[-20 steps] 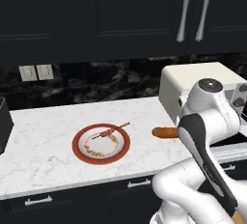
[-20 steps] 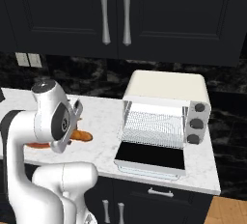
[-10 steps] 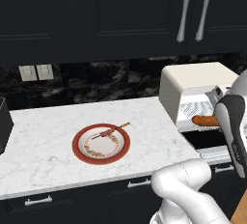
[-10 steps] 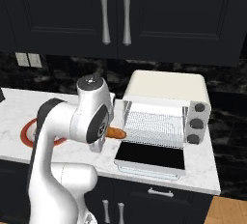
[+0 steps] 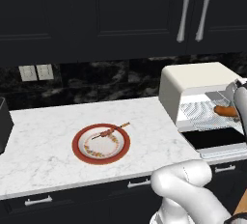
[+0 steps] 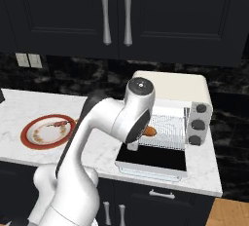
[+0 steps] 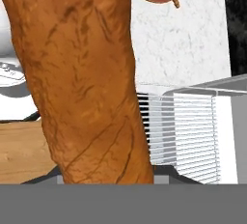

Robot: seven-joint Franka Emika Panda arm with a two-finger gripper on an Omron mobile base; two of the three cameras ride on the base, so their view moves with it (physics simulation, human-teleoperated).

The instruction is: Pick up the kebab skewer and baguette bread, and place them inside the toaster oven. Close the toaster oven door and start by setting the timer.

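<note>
My gripper (image 5: 239, 111) is shut on the baguette bread (image 5: 225, 110), an orange-brown loaf that reaches into the mouth of the toaster oven (image 5: 193, 80) just above the wire rack (image 5: 198, 110). Up close in the hand view the baguette bread (image 7: 82, 73) hides my fingertips. From the right, one end of the baguette bread (image 6: 151, 131) pokes out past my wrist in front of the rack (image 6: 168, 125). The toaster oven door (image 6: 153, 159) lies folded down, open. The kebab skewer (image 5: 112, 131) rests on the red-rimmed plate (image 5: 81, 151) at mid-counter.
A small dark toaster (image 5: 4, 126) sits at the counter's left end. Dark round knobs (image 6: 198, 124) line the oven's right side. Black upper cabinets with silver handles (image 5: 195, 10) hang above. The open door (image 5: 214, 141) stops short of the counter's front edge.
The arm has swung right, carrying the baguette bread from beside the plate to the oven's opening. The skewer and plate have stayed put.
</note>
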